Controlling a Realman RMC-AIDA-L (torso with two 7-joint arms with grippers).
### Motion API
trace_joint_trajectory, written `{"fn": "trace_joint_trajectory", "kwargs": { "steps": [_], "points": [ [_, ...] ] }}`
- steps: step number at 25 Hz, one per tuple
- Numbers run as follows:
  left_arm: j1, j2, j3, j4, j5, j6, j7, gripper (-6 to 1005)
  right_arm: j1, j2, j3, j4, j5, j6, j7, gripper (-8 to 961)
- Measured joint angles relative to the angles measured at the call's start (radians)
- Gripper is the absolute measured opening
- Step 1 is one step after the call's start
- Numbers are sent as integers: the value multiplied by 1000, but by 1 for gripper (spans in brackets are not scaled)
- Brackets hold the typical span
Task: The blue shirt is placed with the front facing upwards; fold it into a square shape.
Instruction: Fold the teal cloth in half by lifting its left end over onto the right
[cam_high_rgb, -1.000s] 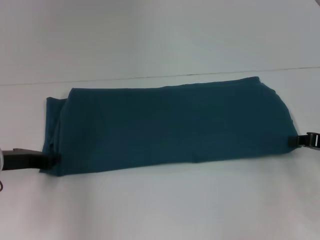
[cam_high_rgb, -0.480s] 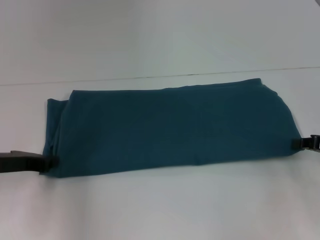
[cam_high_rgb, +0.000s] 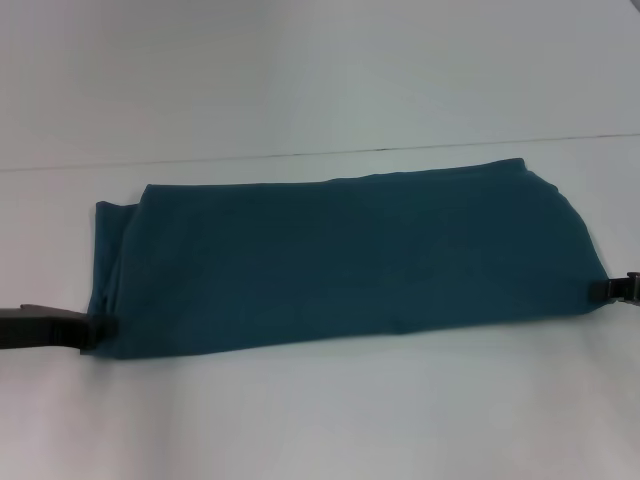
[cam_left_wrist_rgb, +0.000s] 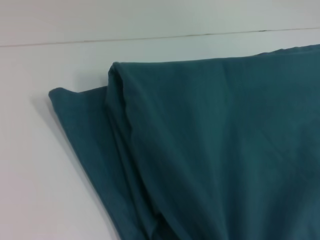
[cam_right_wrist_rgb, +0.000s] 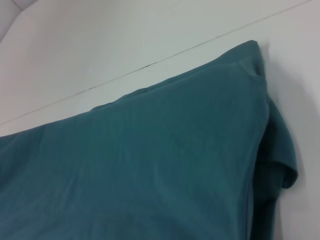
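shirt: blue shirt (cam_high_rgb: 340, 260) lies as long band across tabletop (cam_high_rgb: 320, 420) | left gripper (cam_high_rgb: 95, 330), right gripper (cam_high_rgb: 605, 289) at near end corners, jaws' state unclear | step: lengthwise fold done | next: fold ends inward to square

shirt: we see the blue shirt (cam_high_rgb: 340, 260) plain dark teal, no print showing
table: we see the table (cam_high_rgb: 320, 410) white
grippers: black

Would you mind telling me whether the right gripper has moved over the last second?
Yes. The right gripper has drifted outward toward the robot's right, and the blue shirt edge followed it, judged against the table seam.
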Motion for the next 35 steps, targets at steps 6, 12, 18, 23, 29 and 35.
{"fn": "trace_joint_trajectory", "kwargs": {
  "steps": [6, 12, 18, 23, 29, 35],
  "points": [
    [-5, -2, 1, 6, 0, 14, 0, 43, 1, -1, -1, 0, 0, 3, 0, 49],
    [-4, 0, 0, 6, 0, 8, 0, 44, -2, -1, 0, 0, 0, 6, 0, 53],
    [1, 3, -8, 5, 0, 3, 0, 45, -6, -2, 0, 0, 1, 11, 0, 57],
    [3, 3, -7, 3, 0, 1, 0, 46, -10, -2, 0, 0, 0, 17, 0, 60],
    [3, 1, -4, 4, 0, 1, 0, 47, -12, -2, 0, 0, 0, 17, 0, 63],
    [-4, 1, -6, 8, -8, 6, -1, 48, -6, -2, 0, 0, 11, 18, -3, 67]
  ]
}}
